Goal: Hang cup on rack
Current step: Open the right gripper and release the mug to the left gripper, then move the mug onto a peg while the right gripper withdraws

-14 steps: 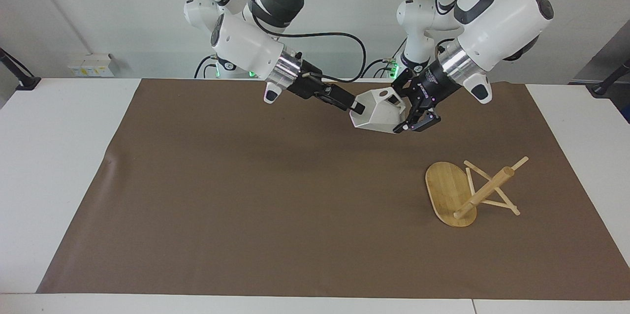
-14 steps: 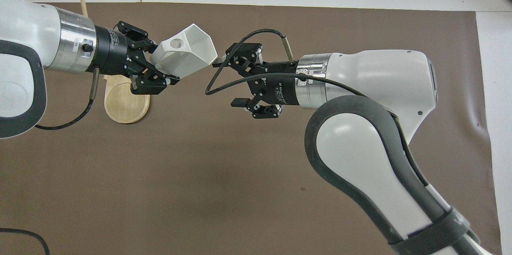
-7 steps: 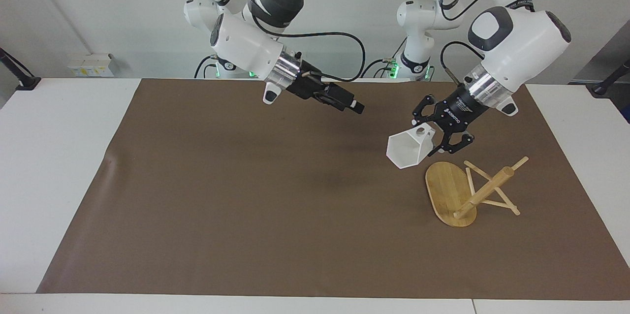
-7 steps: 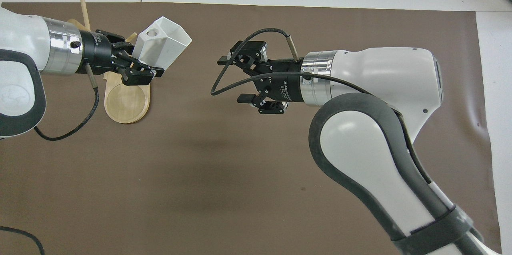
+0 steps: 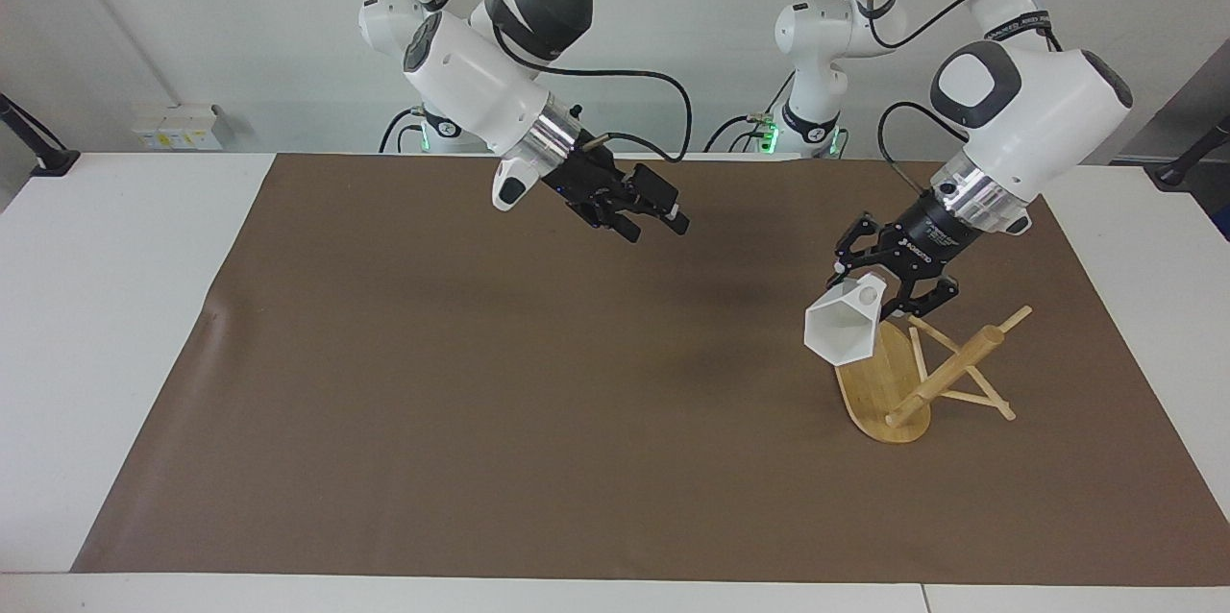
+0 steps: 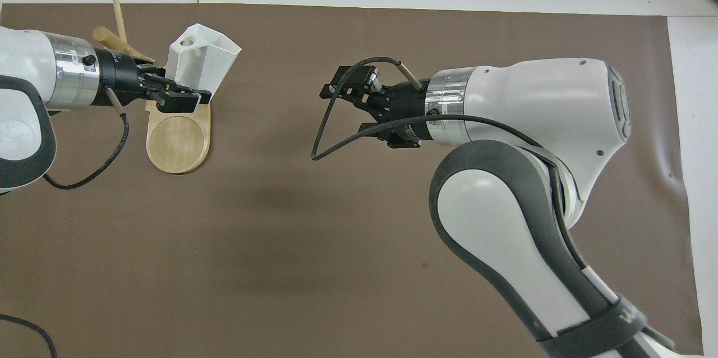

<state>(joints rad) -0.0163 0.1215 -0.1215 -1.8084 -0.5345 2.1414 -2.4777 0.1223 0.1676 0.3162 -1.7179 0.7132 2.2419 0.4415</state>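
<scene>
In the facing view, upper centre of the frame, your right gripper waits over bare brown mat, fingers apart and empty, well clear of the work. Toward the right of the frame, your left gripper is clamped on the body of the cup, holding the cup tilted. The cup hangs over the base of the rack, apparently so a handle hole can meet a peg.

table: white | brown mat covers most | rack on mat, left arm's end
</scene>
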